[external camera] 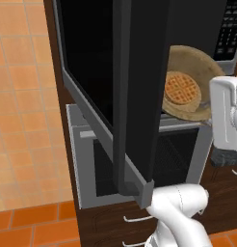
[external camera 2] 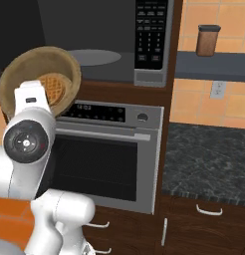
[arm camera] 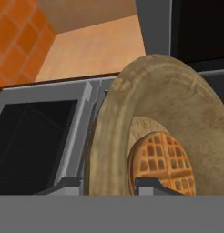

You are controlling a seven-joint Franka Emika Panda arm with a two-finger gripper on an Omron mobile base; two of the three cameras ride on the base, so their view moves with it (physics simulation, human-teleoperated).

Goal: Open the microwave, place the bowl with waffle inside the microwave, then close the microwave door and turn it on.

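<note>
Jaws are pinching the rim of the wide, shallow, tan-brown speckled bowl [arm camera: 155,123], one finger on each side of its wall. Tilting steeply, the bowl is carrying the round golden-orange grid-patterned waffle [arm camera: 161,161] just inside the jaws. Ahead of and slightly above the jaws, the grey steel-framed microwave [external camera 2: 152,74] is standing open, its cavity unobstructed. Beside the jaws, the black glass microwave door [external camera: 139,96] is hanging swung outward, bounding the approach on that side. The next move probably requires levelling the bowl while clearing the cavity's lower sill.
</note>
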